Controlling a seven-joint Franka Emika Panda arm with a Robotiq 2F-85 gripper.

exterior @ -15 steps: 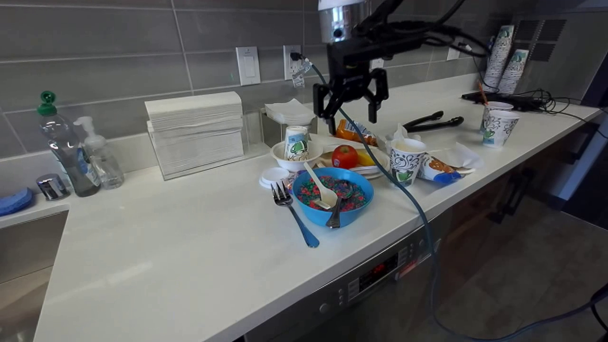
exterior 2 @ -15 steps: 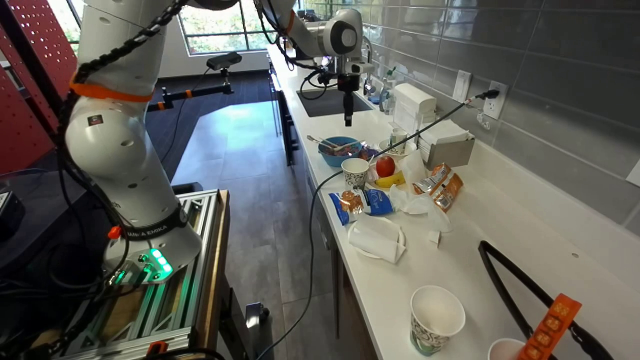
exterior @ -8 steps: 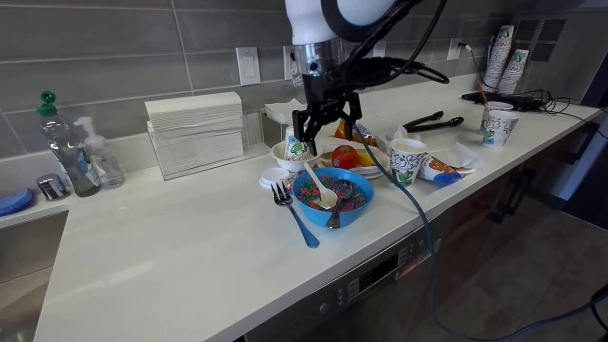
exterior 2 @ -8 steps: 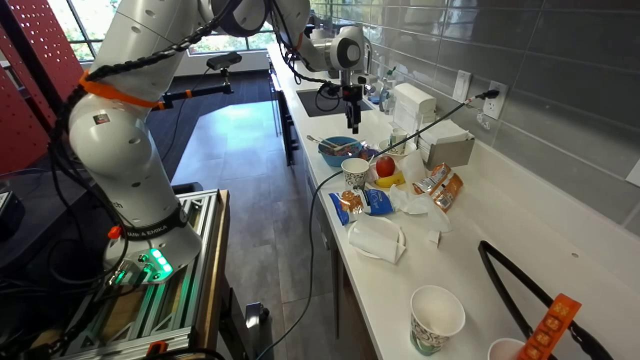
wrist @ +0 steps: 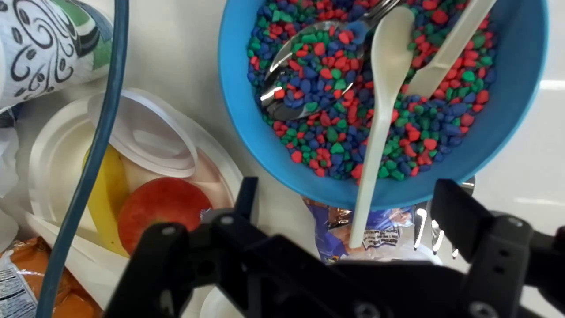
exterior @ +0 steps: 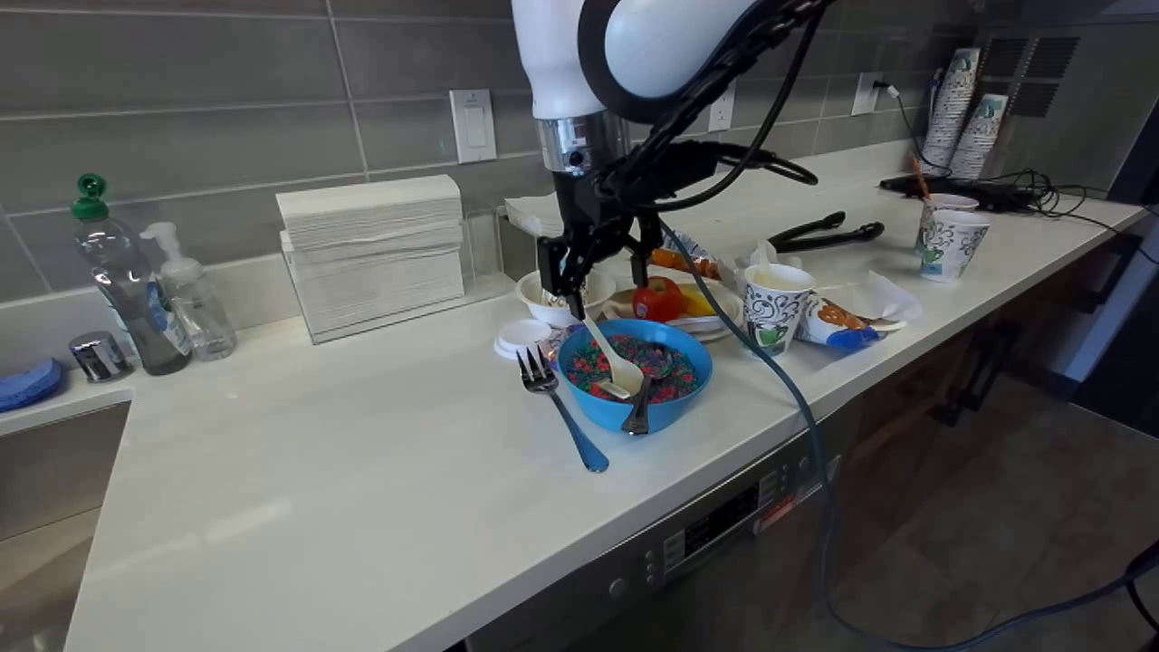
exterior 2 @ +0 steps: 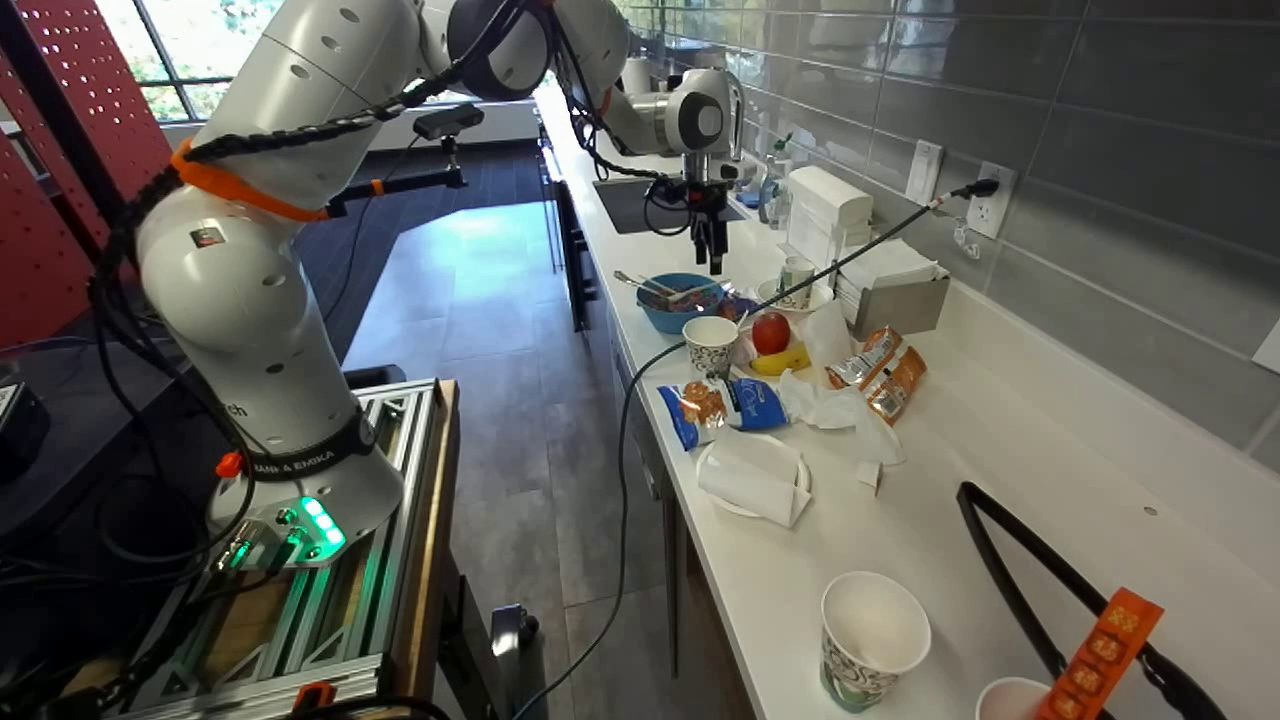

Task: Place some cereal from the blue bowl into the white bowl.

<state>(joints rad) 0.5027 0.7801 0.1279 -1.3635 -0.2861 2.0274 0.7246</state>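
Observation:
The blue bowl (exterior: 598,409) stands on the counter; it also shows in an exterior view (exterior 2: 670,324) and the wrist view (wrist: 514,75). It holds the cereal (wrist: 335,145), small red, green and blue pieces. A metal spoon (wrist: 287,108) heaped with pieces, a white plastic spoon (wrist: 373,154) and a white plastic knife (wrist: 446,57) lie in it. The white bowl (exterior: 552,314) stands behind it, a paper cup inside mostly hidden by a finger. My gripper (exterior: 608,297) is open and empty above the blue bowl's far side; in the wrist view (wrist: 346,187) the plastic spoon's handle lies between its fingers.
A fork (exterior: 579,439) lies beside the blue bowl, with a snack bag (wrist: 326,229) and a lid (exterior: 523,333) behind. An apple (exterior: 658,299), a banana and a patterned cup (exterior: 777,312) stand close. A cable (exterior: 797,389) crosses the counter.
The arm has come down toward the blue bowl's far rim, and the gripper has turned a little. The cup in the white bowl is now mostly covered. The bowls and utensils have not moved.

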